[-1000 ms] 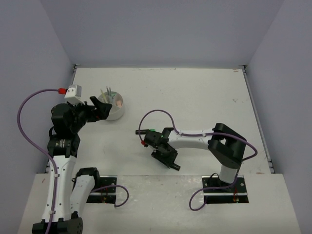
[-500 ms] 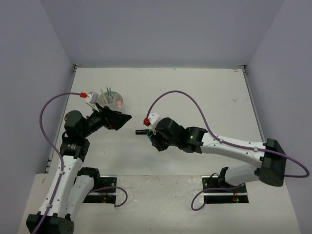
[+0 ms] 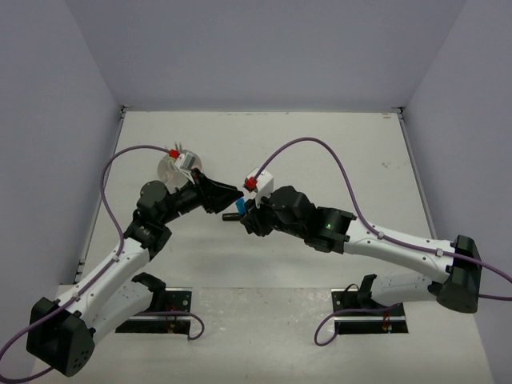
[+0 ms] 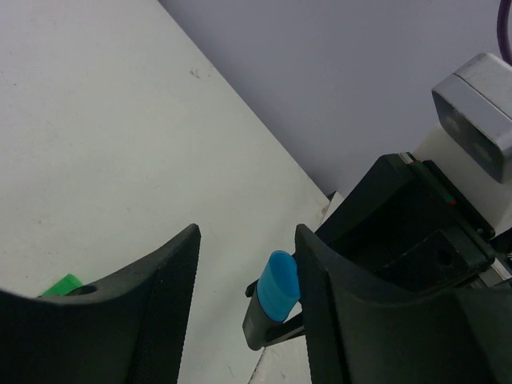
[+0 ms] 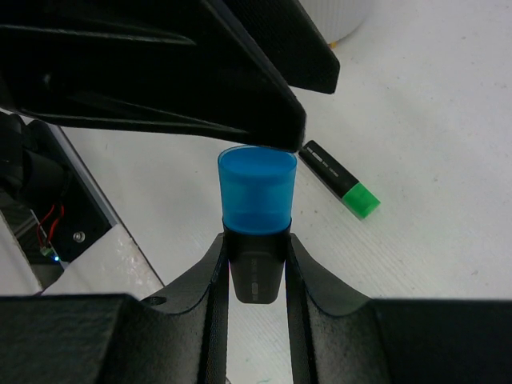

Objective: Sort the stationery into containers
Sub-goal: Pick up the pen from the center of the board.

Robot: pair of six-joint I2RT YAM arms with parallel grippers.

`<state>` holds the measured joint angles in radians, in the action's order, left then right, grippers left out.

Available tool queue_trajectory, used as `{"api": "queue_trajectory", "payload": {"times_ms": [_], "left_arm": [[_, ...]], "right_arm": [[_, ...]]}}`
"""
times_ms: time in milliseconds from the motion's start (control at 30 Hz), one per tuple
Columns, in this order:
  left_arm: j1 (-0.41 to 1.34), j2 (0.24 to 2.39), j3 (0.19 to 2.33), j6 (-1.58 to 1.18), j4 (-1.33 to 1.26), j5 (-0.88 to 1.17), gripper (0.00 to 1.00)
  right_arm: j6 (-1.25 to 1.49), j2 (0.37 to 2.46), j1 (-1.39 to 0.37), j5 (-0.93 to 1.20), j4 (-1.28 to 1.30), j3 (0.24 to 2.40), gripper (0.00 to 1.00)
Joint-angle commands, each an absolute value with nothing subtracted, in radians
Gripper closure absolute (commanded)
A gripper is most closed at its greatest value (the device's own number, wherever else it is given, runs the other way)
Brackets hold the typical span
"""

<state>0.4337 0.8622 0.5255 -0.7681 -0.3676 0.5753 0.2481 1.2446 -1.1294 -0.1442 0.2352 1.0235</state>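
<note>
My right gripper [image 5: 256, 260] is shut on a black highlighter [image 5: 256, 276] with a blue cap [image 5: 256, 192], held off the table with the cap pointing at my left gripper [image 3: 233, 195]. In the left wrist view the blue cap [image 4: 280, 284] sits between the left gripper's [image 4: 246, 240] fingers, close to the right one, with a wide gap on the other side. A second black highlighter with a green end [image 5: 340, 180] lies flat on the table under both grippers. The white cup [image 3: 171, 166] stands at the back left, partly hidden by my left wrist.
The two arms meet over the middle of the white table [image 3: 336, 152]. Purple cables loop above both wrists. Grey walls close in the table on three sides, and the arms' mounting plates [image 3: 364, 308] sit at the near edge.
My left arm has swung from the cup toward the centre, and its jaws have narrowed. My right arm has reached left and lifted the blue-capped highlighter up to the left gripper.
</note>
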Motion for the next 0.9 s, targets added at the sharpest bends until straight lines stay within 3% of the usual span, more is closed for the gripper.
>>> {"api": "queue_trajectory", "payload": {"times_ms": [0, 67, 300, 400, 433, 533, 600, 700, 833, 867], "left_arm": [[0.465, 0.914, 0.53, -0.754, -0.465, 0.581, 0.5], [0.471, 0.925, 0.531, -0.753, -0.475, 0.601, 0.52], [0.476, 0.915, 0.552, -0.736, -0.443, 0.61, 0.37], [0.476, 0.914, 0.563, -0.731, -0.43, 0.61, 0.39], [0.476, 0.914, 0.563, -0.73, -0.43, 0.613, 0.44], [0.476, 0.925, 0.562, -0.729, -0.425, 0.61, 0.77], [0.476, 0.934, 0.556, -0.731, -0.434, 0.615, 0.81], [0.476, 0.958, 0.552, -0.735, -0.46, 0.635, 0.99], [0.476, 0.971, 0.591, -0.673, -0.407, 0.594, 1.0], [0.476, 0.973, 0.623, -0.628, -0.337, 0.539, 1.0]], "right_arm": [[0.268, 1.236, -1.126, -0.177, 0.207, 1.083, 1.0], [0.272, 1.251, -1.126, -0.193, 0.223, 1.101, 1.0], [0.289, 1.29, -1.111, -0.202, 0.245, 1.128, 1.0], [0.29, 1.297, -1.109, -0.211, 0.255, 1.135, 1.0], [0.292, 1.296, -1.107, -0.214, 0.255, 1.137, 1.0], [0.3, 1.284, -1.104, -0.226, 0.255, 1.14, 1.0], [0.304, 1.28, -1.101, -0.225, 0.255, 1.146, 1.0], [0.305, 1.282, -1.1, -0.209, 0.256, 1.164, 1.0], [0.3, 1.289, -1.097, -0.196, 0.254, 1.164, 1.0], [0.3, 1.29, -1.091, -0.188, 0.249, 1.158, 0.91]]}}
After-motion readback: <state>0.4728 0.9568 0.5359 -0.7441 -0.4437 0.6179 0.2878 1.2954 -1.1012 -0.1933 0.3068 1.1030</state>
